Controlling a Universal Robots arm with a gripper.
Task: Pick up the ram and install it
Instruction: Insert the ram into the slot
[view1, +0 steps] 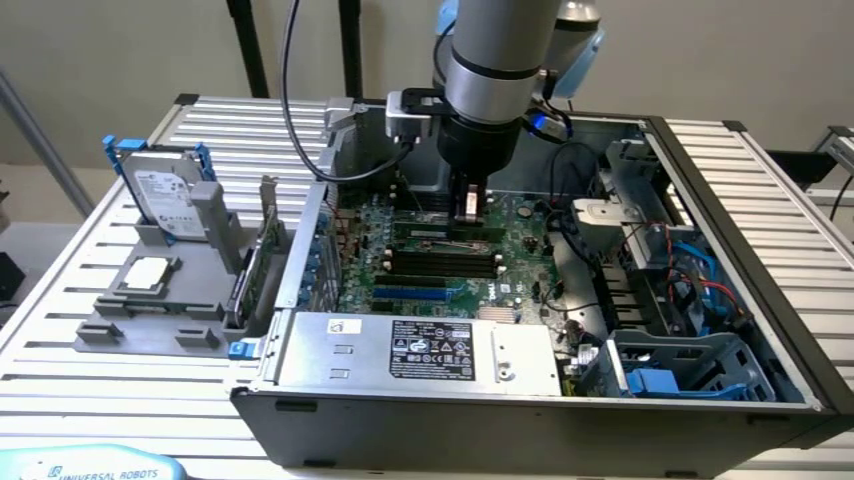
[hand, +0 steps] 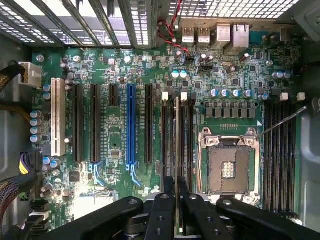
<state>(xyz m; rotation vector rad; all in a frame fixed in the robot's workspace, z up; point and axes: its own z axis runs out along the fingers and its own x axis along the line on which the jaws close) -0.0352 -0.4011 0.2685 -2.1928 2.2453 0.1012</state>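
Observation:
My gripper (hand: 176, 200) is shut on the ram (hand: 176, 145), which the wrist view shows edge-on as a thin pale strip running out from between the black fingers (hand: 165, 210). The strip runs along a pair of black memory slots (hand: 188, 135) with white end clips on the green motherboard (hand: 115, 165). In the exterior view the gripper (view1: 467, 212) hangs inside the open computer case (view1: 534, 410), just above the motherboard (view1: 441, 255). Whether the stick touches a slot is unclear.
An open processor socket (hand: 227, 167) lies beside the slots, with more memory slots (hand: 280, 155) past it. The silver power supply (view1: 414, 345) sits at the case front, cables and a drive cage (view1: 681, 365) at the exterior view's right. A grey holder (view1: 147, 330) outside carries a hard drive (view1: 167, 200), a processor chip (view1: 147, 272) and an upright card (view1: 263, 250).

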